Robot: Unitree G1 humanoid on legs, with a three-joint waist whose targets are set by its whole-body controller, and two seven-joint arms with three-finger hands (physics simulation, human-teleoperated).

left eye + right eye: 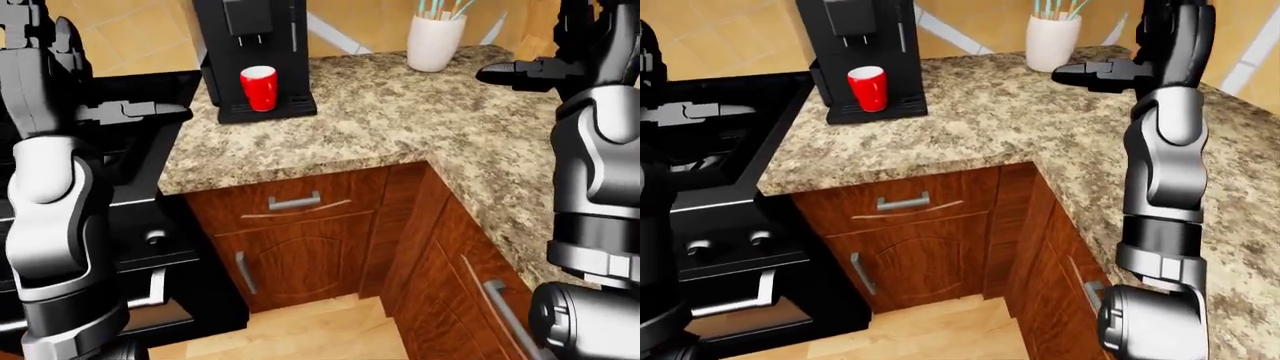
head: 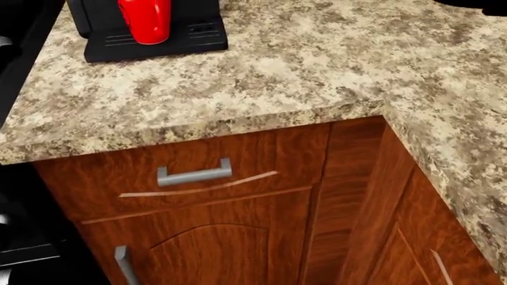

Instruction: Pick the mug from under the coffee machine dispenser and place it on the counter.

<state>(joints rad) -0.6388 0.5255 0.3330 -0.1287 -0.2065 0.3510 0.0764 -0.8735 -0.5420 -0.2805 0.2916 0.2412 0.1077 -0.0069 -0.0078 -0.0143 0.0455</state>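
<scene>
A red mug (image 1: 259,87) stands on the drip tray of the black coffee machine (image 1: 251,45), under its dispenser, at the top left of the speckled granite counter (image 1: 400,120). It also shows at the top left of the head view (image 2: 145,19). My left hand (image 1: 140,112) is raised over the black stove, left of the machine, fingers extended and empty. My right hand (image 1: 1090,73) is raised above the counter, right of the mug, fingers extended and empty. Both hands are well apart from the mug.
A white utensil holder (image 1: 435,41) stands at the counter's top right. A black stove (image 1: 710,150) with knobs and an oven handle lies left of the counter. Brown cabinets with a drawer handle (image 2: 194,174) sit below. The counter turns a corner down the right side.
</scene>
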